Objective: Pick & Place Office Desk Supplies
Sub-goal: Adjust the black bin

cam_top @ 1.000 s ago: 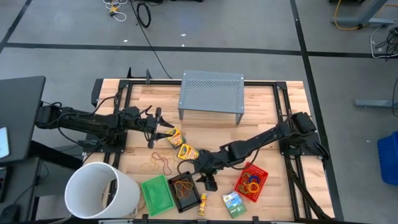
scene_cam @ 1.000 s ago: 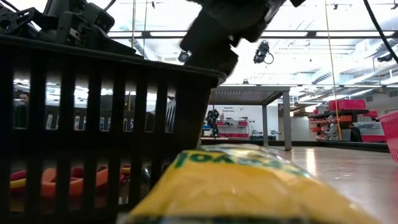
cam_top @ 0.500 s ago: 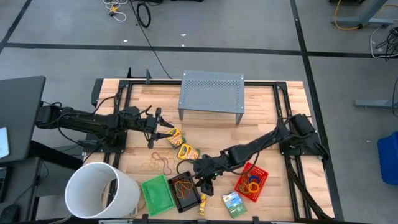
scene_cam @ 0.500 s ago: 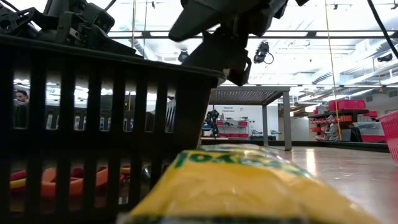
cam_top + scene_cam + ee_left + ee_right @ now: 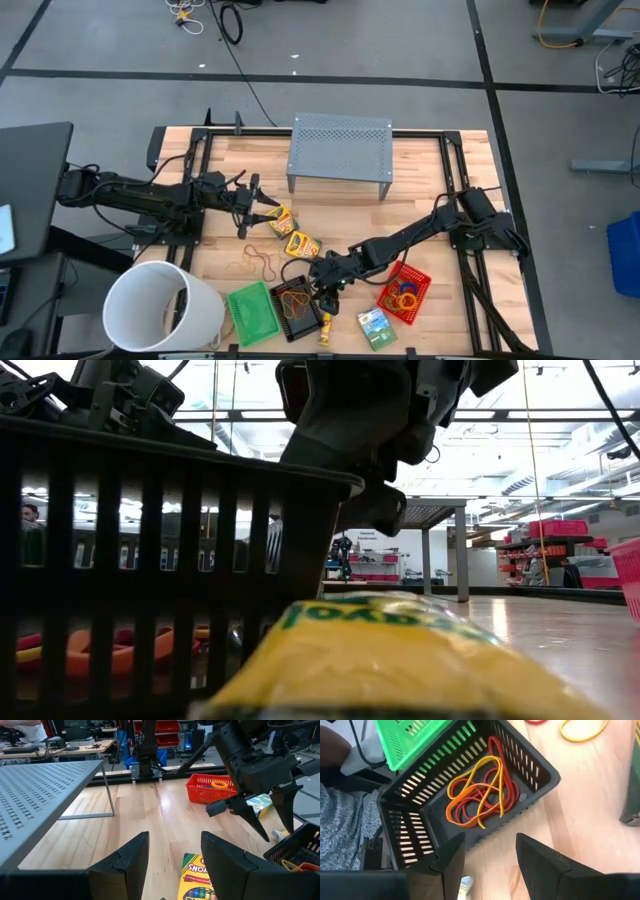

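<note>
Glue stick lying flat, long axis toward table's near edge, beside black tray

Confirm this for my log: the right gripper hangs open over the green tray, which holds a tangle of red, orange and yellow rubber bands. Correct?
Not quite. The tray with the tangle of rubber bands is the black tray, not the green tray beside it. The right wrist view shows this, with the open right gripper at the black tray's edge.

Black tray, green tray, orange-yellow-red bands
</note>
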Robot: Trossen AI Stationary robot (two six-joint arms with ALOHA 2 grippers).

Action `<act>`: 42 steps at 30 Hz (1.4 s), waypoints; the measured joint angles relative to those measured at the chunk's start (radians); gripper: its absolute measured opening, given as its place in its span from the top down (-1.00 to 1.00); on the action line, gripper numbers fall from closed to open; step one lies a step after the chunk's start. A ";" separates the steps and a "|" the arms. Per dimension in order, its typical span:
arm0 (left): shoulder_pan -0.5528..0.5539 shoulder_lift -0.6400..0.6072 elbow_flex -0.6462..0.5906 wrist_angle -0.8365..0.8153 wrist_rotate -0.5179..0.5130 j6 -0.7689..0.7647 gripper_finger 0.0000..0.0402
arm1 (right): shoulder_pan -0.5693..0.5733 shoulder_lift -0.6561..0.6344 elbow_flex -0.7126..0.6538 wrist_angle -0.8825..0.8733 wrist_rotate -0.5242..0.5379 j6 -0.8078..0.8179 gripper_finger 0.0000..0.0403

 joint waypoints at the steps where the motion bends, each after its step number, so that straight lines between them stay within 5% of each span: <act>1: 0.000 0.000 0.000 0.000 0.000 0.001 0.08 | 0.000 0.000 0.000 0.003 0.004 -0.003 0.10; 35: 0.001 0.000 0.000 -0.005 -0.012 0.003 0.08 | -0.010 0.074 0.178 -0.226 -0.028 -0.008 0.11; 42: 0.001 0.000 0.000 -0.005 -0.011 0.003 0.08 | -0.017 0.074 0.178 -0.225 -0.028 0.018 0.25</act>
